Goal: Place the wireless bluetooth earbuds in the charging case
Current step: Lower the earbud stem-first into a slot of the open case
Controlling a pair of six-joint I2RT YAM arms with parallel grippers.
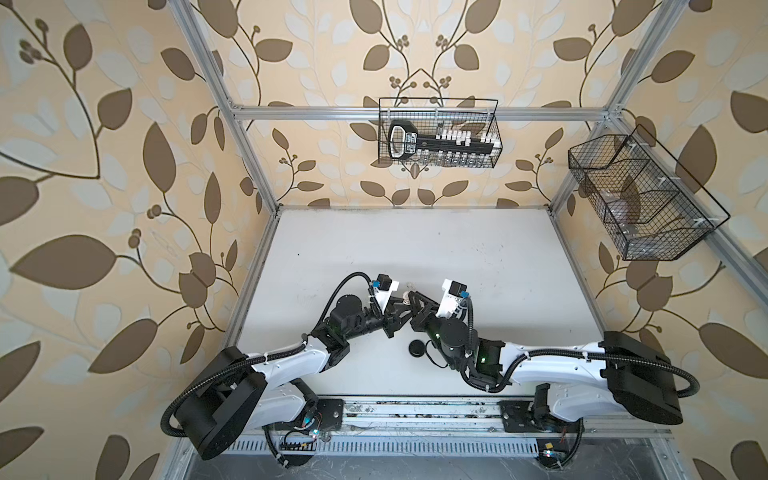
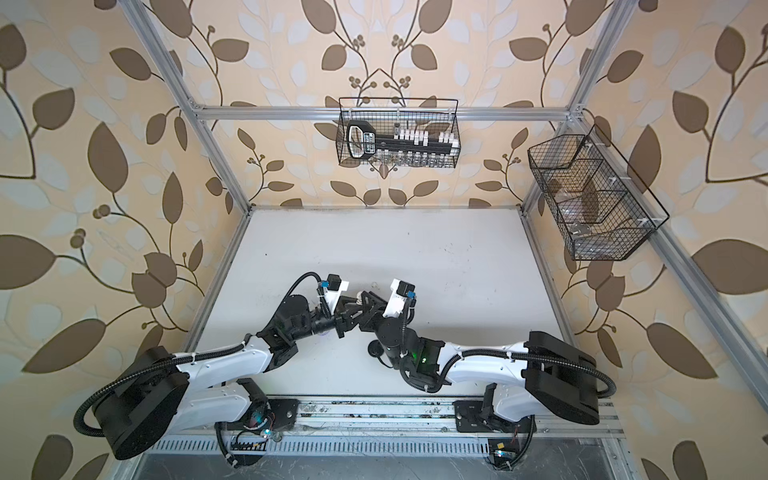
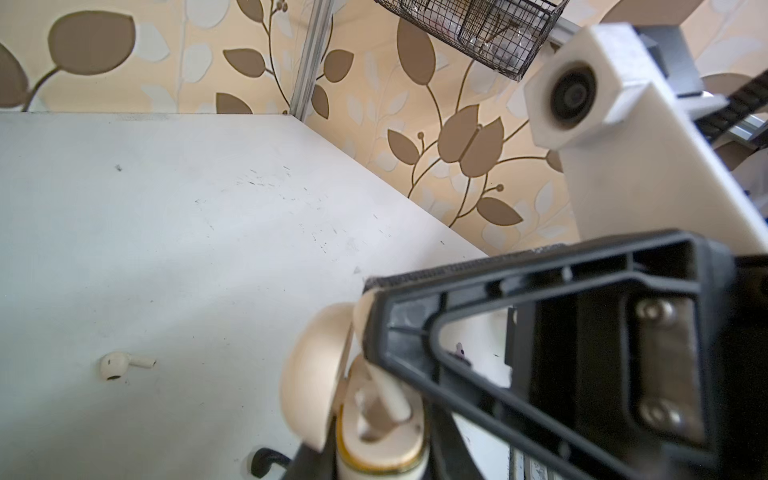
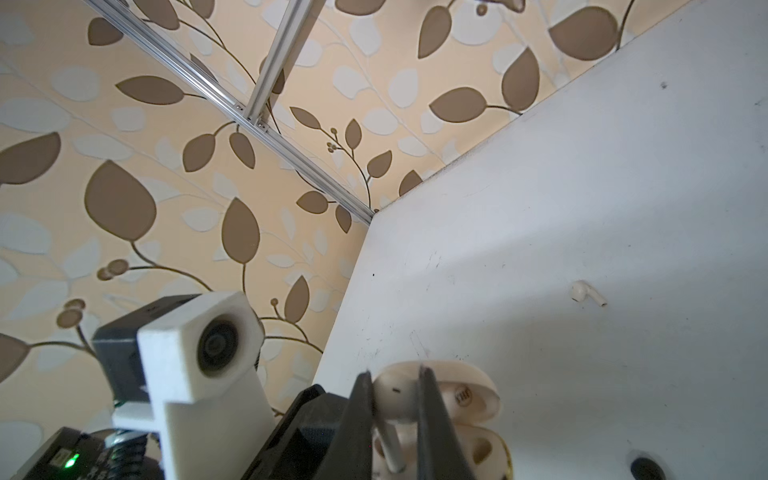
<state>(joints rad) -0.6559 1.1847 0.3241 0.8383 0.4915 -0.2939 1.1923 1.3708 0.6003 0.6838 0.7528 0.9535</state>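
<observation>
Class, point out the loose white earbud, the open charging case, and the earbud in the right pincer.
loose white earbud [image 3: 111, 368]: left wrist view, on its rounded head.
open charging case [image 3: 309, 374]: left wrist view, on its raised lid.
held earbud [image 4: 397, 403]: right wrist view, on its head.

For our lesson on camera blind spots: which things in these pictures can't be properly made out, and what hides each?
- Open cream charging case: in both top views almost wholly covered by the right gripper; base cut off by the left wrist view's edge.
- White stemmed earbud: stem tip hidden behind that gripper, so seating unclear.
- Round black case: tiny in both top views; cut off by the right wrist view's edge.
- Black wire basket: contents blurred.
</observation>
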